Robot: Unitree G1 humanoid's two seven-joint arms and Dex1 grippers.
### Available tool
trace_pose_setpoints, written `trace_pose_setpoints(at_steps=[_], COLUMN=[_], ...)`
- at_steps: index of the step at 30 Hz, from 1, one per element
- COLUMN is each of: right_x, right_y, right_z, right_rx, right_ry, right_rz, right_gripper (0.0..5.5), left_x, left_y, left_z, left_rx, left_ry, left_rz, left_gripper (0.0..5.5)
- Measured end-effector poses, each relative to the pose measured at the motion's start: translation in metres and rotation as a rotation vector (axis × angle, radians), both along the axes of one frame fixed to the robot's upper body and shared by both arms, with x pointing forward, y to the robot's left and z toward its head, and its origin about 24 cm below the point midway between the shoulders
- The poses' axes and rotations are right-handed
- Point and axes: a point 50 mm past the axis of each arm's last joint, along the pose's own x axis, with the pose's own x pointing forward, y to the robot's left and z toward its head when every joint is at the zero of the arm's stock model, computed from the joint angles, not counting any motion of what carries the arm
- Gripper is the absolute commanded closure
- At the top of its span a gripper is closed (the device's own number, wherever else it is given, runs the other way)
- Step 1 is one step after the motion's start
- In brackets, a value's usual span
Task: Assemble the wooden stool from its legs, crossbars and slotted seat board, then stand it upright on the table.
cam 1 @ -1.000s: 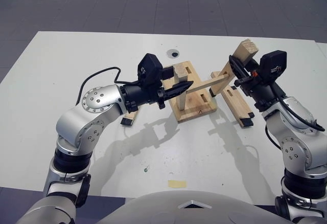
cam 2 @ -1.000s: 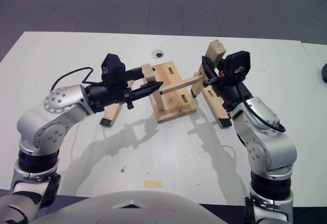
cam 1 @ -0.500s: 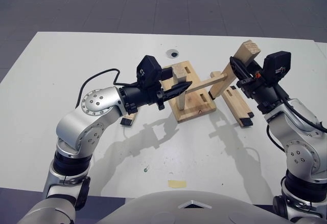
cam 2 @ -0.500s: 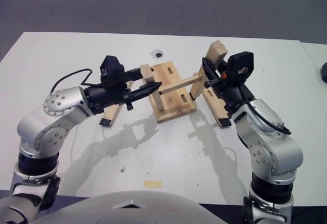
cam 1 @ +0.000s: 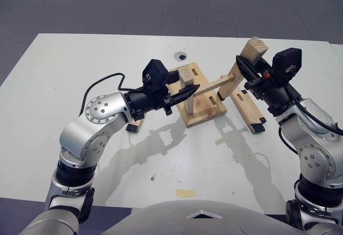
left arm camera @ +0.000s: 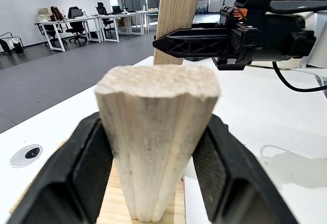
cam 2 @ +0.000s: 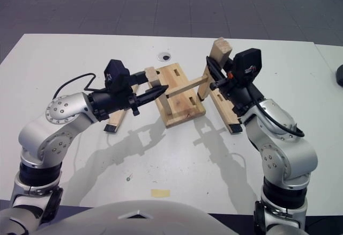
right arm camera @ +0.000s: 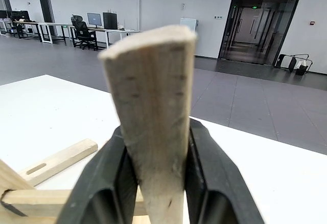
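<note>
The slotted seat board (cam 1: 202, 115) lies flat on the white table. One wooden leg (cam 1: 186, 78) stands upright in it, and my left gripper (cam 1: 187, 91) is shut on that leg from the left. In the left wrist view the leg (left arm camera: 156, 137) sits between the black fingers (left arm camera: 89, 170). A crossbar (cam 1: 210, 86) runs from this leg to a second leg (cam 1: 245, 60), which is tilted and raised beside the board's right edge. My right gripper (cam 1: 245, 74) is shut on the second leg (right arm camera: 153, 116).
Another wooden leg (cam 1: 247, 109) with a black foot lies on the table right of the board. One more wooden part (cam 1: 132, 125) lies under my left forearm. A round hole (cam 1: 181, 56) is behind the board; yellow tape (cam 1: 186, 193) lies near the front edge.
My right gripper has carried its leg a little left and farther back, and the crossbar end has shifted with it. My left gripper has stayed on the upright leg.
</note>
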Motion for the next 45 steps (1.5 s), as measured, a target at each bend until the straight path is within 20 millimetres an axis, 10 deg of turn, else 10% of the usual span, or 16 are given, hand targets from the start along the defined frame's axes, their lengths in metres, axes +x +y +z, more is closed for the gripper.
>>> trace_pose_setpoints(at_steps=[45], right_x=[0.009], right_y=[-0.006], right_z=[0.012], right_rx=[-0.109], right_ry=[0.001], right_rz=[0.054], right_gripper=[4.48], left_x=[0.005], left_y=[-0.002], left_z=[0.003], left_rx=[0.012], left_ry=[-0.002], left_rz=[-0.017], left_gripper=[3.41])
